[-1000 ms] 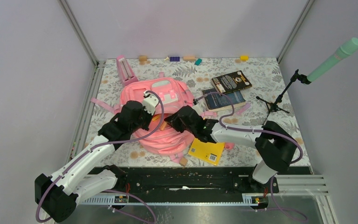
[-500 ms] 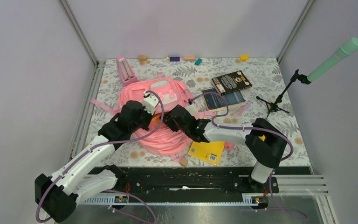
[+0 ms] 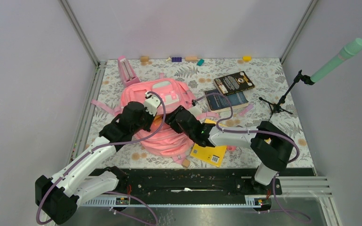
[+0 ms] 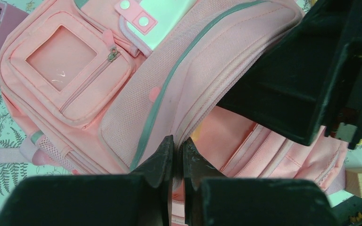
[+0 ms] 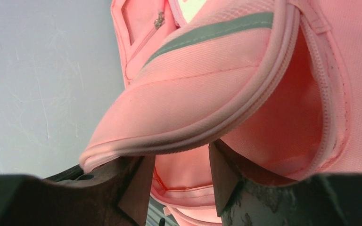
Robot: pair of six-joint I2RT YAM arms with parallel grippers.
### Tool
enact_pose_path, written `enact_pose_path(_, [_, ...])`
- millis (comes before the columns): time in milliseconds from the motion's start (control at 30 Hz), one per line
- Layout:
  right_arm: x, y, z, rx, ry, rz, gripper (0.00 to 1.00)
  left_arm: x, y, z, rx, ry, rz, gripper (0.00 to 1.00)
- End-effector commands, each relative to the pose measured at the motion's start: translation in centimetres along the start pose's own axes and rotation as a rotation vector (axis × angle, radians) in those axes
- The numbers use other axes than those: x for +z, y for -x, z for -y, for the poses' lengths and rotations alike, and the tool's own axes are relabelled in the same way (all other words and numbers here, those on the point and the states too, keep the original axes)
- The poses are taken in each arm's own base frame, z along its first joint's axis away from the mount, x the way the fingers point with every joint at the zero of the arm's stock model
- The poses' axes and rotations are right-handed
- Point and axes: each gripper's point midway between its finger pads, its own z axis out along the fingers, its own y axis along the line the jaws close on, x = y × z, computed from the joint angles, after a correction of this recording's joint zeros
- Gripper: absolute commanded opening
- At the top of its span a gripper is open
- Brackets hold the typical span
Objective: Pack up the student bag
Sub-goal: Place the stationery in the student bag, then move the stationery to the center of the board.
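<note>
The student bag [image 3: 139, 96], soft pink with a mint patch, lies in the middle of the table. My left gripper [image 4: 178, 146] is shut on the piped edge of the bag's top flap [image 4: 184, 70] and holds that edge up. The right gripper [image 5: 181, 162] is open and sits under the lifted flap [image 5: 207, 94], at the mouth of the main compartment. Only pink lining shows between its fingers [image 5: 136, 188]. In the top view both wrists meet over the front half of the bag, the right gripper [image 3: 172, 120] pointing left. Something yellow-orange shows inside the bag.
A yellow book [image 3: 209, 153] lies by the right arm, near the front edge. Two dark books [image 3: 234, 82] [image 3: 226, 100] lie at the back right. A pink metronome-shaped object [image 3: 127, 70], small blocks [image 3: 176, 59] and a stand [image 3: 283, 96] with a mint tube [image 3: 338, 60] are around.
The right gripper has opened wider and pushed left, further under the bag's flap. The left gripper has kept its hold and has not moved.
</note>
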Motion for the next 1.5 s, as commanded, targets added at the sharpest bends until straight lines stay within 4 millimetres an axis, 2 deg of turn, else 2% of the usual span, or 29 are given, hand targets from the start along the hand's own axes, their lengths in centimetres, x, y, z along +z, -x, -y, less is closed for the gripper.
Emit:
enact_pose_path(0, [-2.0,2.1,-3.3,-0.048,0.105,0.088,0.51,-1.3,4.4,-0.3,-0.024,0.004,0.143,0.0])
enact_pose_path(133, [-4.1,2.1,-3.3,-0.132,0.12,0.072,0.5,-1.4,4.3,-0.7,-0.027,0.024,0.143,0.0])
enact_pose_path(233, [-6.2,3.1,-1.8,-0.21,0.097,0.079,0.5,-1.4,4.3,-0.8,-0.029,0.032,0.143,0.0])
enact_pose_path(300, [-7.7,4.3,0.2,-0.284,0.056,0.108,0.51,-1.4,4.3,-0.9,-0.03,0.034,0.144,0.0])
enact_pose_path(400, [-9.8,6.4,2.8,-0.454,-0.016,0.149,0.51,-1.4,4.3,-0.9,-0.028,0.034,0.14,0.0])
enact_pose_path(500, [-11.4,9.0,5.7,-0.53,-0.113,0.167,0.54,-1.4,4.2,-0.9,-0.027,0.035,0.135,0.0])
enact_pose_path(667, [-13.4,14.0,11.3,-0.496,-0.267,0.196,0.55,-1.3,4.0,-1.0,-0.026,0.044,0.127,0.0])
enact_pose_path(833, [-15.3,18.2,14.4,-0.469,-0.386,0.256,0.58,-1.2,3.9,-1.1,-0.025,0.044,0.12,0.0])
enact_pose_path(1033, [-15.2,20.7,16.9,-0.467,-0.49,0.267,0.59,-1.3,3.9,-0.9,-0.025,0.037,0.121,0.0])
enact_pose_path(1467, [-11.1,25.2,21.8,-0.35,-0.715,0.258,0.61,-1.1,3.8,-0.9,-0.032,0.038,0.112,0.0])
